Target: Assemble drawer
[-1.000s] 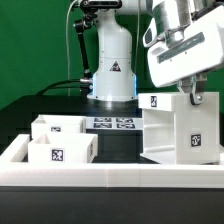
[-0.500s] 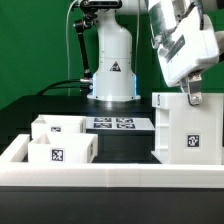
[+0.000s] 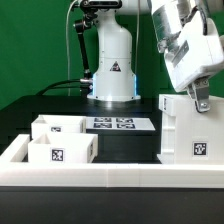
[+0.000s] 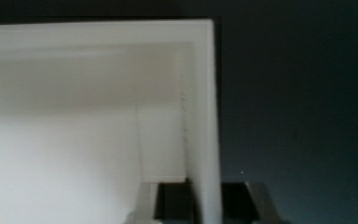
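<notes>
Nearest, past the white rim, the front tray and rear tray sit close together at eight o'clock in the exterior view, loose on the black counter. At four o'clock the housing stands upright, its upper wall pinched in the closed hand. Farther, at centre, lies the marker board. The step looks like placing the housing; next, release it squarely, then fetch a tray.

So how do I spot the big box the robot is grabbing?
Find the black table, then look to the exterior view's right end. The housing stands there, fingers pinching its upper edge. It is tall and boxy, much bigger than the two low open trays at the other end.
</notes>
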Available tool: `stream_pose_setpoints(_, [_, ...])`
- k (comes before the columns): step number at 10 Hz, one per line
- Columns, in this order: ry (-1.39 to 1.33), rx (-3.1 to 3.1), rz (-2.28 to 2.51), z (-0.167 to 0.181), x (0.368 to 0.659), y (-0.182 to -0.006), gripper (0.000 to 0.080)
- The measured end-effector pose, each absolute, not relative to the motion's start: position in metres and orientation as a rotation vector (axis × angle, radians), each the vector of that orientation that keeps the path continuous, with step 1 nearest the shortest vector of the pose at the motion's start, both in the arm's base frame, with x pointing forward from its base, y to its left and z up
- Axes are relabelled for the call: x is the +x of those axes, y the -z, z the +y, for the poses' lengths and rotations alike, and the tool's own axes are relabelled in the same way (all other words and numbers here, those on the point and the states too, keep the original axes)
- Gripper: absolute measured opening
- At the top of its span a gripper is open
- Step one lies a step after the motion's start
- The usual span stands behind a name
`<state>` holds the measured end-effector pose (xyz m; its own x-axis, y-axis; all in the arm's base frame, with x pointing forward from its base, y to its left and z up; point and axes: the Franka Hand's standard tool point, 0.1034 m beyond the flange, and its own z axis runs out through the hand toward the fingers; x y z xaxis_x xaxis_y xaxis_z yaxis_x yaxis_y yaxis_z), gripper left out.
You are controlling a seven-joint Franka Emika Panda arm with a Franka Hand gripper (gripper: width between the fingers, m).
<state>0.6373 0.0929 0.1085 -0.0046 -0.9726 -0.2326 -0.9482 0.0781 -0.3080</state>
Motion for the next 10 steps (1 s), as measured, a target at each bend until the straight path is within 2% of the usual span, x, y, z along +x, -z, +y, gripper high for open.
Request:
stream_pose_setpoints(2, [0.059, -1.909, 1.986, 0.0932, 0.6419, -0.1062, 0.0053])
stream_pose_setpoints(3, [0.062, -1.912, 1.982, 0.0938, 0.6419, -0.1062, 0.0128])
stream_pose_setpoints(4, [0.061, -1.913, 1.982, 0.0938, 0.6416, -0.1056, 0.0263])
stream_pose_setpoints(5, [0.061, -1.914, 1.981, 0.0939, 0.6415, -0.1054, 0.0263])
stream_pose_setpoints(6, [0.066, -1.913, 1.978, 0.0938, 0.6429, -0.1068, 0.0447])
stream_pose_setpoints(7, [0.073, -1.912, 1.975, 0.0935, 0.6441, -0.1083, 0.0572])
stream_pose_setpoints(8, [0.080, -1.928, 1.958, 0.0934, 0.6445, -0.1093, 0.0572])
stream_pose_setpoints(9, [0.105, -2.023, 1.865, 0.0921, 0.6419, -0.1104, 0.0634])
stream_pose_setpoints(10, [0.126, -2.105, 1.779, 0.0870, 0.6380, -0.1120, 0.0645])
